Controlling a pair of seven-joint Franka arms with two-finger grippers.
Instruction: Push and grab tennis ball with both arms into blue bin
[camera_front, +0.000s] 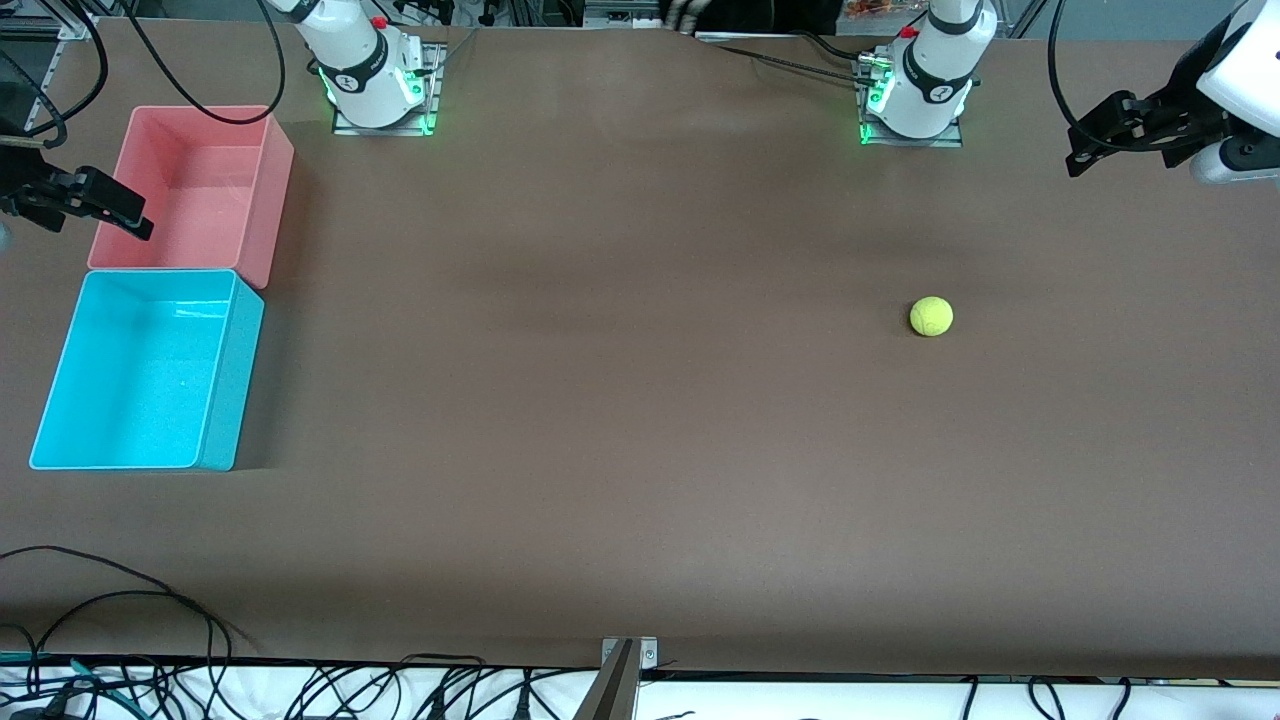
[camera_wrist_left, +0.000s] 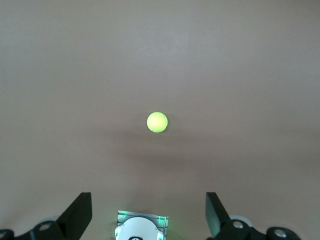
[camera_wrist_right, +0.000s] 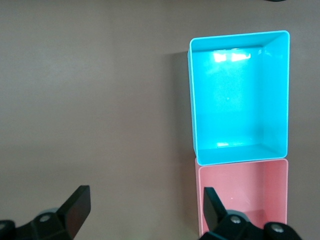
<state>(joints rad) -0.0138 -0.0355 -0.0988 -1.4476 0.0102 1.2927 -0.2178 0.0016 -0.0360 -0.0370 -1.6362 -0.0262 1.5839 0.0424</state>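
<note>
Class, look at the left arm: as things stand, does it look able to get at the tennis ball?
Probably yes. The left gripper hangs open in the air at its own end of the table, and the tennis ball lies alone on bare table toward that end, with nothing around it.

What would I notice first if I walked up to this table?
Probably the little yellow tennis ball, sitting alone on the brown table toward the left arm's end. Next, the bright blue bin at the right arm's end, touching the pink bin, which is farther from the front camera. Both are empty. The left hand and right hand hang open in the air.
</note>
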